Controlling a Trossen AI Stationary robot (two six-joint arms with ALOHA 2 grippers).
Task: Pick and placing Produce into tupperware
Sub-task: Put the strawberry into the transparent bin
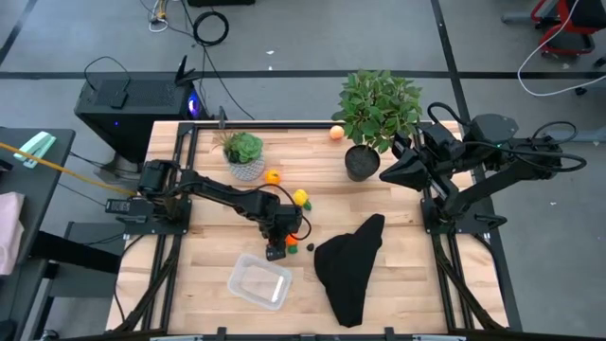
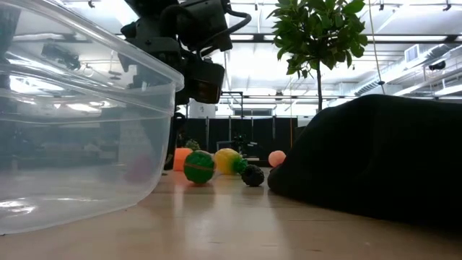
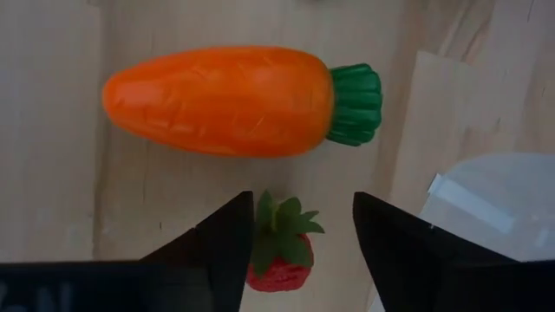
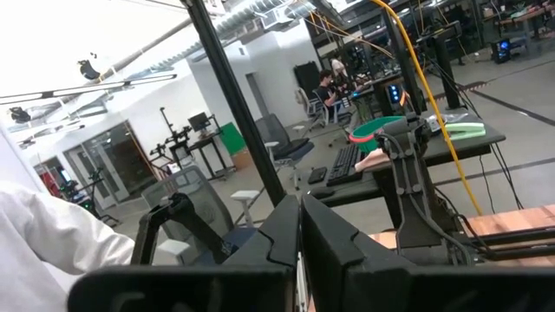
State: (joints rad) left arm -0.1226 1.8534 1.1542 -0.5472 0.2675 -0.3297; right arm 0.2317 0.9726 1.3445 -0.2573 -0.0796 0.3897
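**Produce into tupperware: nothing packed so far**

Tupperware [image 1: 259,283]: clear, near table's front edge, apparently empty. Strawberry [image 3: 279,251]: on the wood between the spread fingers of the left gripper [image 3: 295,247], not yet pinched. Carrot [image 3: 227,100]: lying just beyond it. Orange [image 1: 273,176], lemon [image 1: 300,197], peach [image 1: 336,133]: loose on table. Right gripper [image 4: 299,238]: pressed together, parked by the potted plant [image 1: 379,109]. All pieces seemingly remain to be placed.

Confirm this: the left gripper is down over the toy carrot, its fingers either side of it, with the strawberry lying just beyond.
Swapped. In the left wrist view the left gripper has its fingers either side of the strawberry; the carrot is what lies just beyond.
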